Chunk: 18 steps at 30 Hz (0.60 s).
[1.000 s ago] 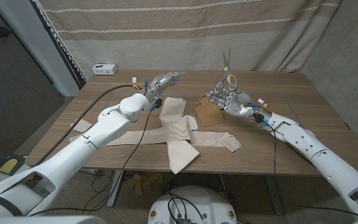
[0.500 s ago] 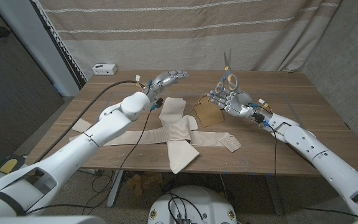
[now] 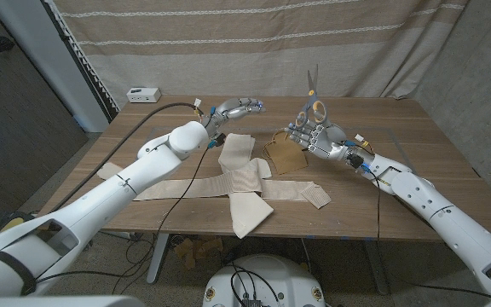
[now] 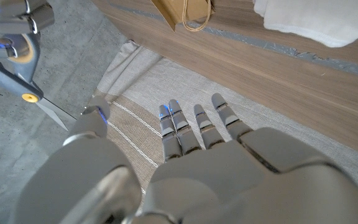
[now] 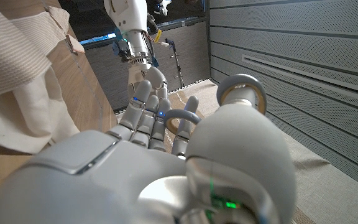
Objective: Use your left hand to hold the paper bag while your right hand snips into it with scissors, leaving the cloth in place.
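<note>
A wooden desk (image 3: pixel 416 128) stands before a beige striped curtain (image 3: pixel 254 43). A small white box (image 3: pixel 143 94) lies at its far corner. The floor (image 3: pixel 45 183) is grey.

Both arms are being shown clad in smooth, glossy white shells built of rounded segments, with a bulbous joint housing partway along each. The left hand (image 3: pixel 235 107) and right hand (image 3: pixel 315 136) are being presented in silver-grey metal, with segmented fingers and small blue lights glowing at the knuckles. A black cable is being routed along the outside of each forearm, and small yellow and blue connectors are being displayed at the wrists. A green indicator light is being shown on the right wrist housing.
</note>
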Available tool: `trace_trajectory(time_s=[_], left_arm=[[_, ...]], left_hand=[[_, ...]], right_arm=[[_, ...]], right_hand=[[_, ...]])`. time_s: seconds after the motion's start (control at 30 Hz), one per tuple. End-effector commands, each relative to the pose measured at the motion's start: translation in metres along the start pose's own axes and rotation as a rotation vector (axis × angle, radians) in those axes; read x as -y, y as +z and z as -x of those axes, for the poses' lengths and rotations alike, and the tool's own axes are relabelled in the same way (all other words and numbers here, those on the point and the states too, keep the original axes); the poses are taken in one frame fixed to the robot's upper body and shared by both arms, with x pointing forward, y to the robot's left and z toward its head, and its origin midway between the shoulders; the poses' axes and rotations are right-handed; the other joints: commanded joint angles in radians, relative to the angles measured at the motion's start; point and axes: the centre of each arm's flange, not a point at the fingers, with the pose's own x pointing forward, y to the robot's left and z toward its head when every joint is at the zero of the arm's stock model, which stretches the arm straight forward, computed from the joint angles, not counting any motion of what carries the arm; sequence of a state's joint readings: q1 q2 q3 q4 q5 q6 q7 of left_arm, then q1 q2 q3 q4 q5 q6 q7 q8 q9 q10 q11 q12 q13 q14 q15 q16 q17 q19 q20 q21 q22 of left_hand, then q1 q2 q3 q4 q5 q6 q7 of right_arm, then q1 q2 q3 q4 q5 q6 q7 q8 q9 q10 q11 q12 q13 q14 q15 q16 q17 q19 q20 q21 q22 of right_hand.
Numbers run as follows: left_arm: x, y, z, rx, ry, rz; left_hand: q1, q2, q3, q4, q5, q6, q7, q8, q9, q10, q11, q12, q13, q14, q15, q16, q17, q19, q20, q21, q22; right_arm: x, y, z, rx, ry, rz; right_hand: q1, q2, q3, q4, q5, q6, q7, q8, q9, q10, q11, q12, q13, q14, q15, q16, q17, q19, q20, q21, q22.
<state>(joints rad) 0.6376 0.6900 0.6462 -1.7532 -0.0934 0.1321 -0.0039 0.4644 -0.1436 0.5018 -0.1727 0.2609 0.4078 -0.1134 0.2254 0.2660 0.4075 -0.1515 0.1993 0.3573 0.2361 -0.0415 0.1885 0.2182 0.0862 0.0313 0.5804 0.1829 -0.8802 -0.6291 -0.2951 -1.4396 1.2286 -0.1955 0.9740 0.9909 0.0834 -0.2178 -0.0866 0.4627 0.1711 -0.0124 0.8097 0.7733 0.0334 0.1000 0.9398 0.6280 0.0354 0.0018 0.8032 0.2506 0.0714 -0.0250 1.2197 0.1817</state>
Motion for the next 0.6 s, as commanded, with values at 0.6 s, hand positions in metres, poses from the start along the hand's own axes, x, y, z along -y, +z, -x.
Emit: trace_trajectory(time_s=[0.6], left_arm=[[0.018, 0.018, -0.014, -0.037, -0.097, -0.201]], left_hand=[[0.013, -0.021, -0.013, 0.018, 0.006, 0.114, 0.032, 0.033, -0.022, 0.16, -0.016, 0.057, -0.031, 0.036, -0.07, 0.031, -0.012, 0.015, 0.001, -0.029, 0.003]], right_arm=[[0.0, 0.007, 0.0, 0.0, 0.011, 0.015]], right_hand=[[-0.002, 0.004, -0.003, 0.008, 0.001, -0.043, 0.065, 0.008, 0.003, 0.018, 0.004, 0.01, 0.006, 0.006, 0.0, 0.009, -0.006, 0.015, 0.006, -0.004, 0.001]])
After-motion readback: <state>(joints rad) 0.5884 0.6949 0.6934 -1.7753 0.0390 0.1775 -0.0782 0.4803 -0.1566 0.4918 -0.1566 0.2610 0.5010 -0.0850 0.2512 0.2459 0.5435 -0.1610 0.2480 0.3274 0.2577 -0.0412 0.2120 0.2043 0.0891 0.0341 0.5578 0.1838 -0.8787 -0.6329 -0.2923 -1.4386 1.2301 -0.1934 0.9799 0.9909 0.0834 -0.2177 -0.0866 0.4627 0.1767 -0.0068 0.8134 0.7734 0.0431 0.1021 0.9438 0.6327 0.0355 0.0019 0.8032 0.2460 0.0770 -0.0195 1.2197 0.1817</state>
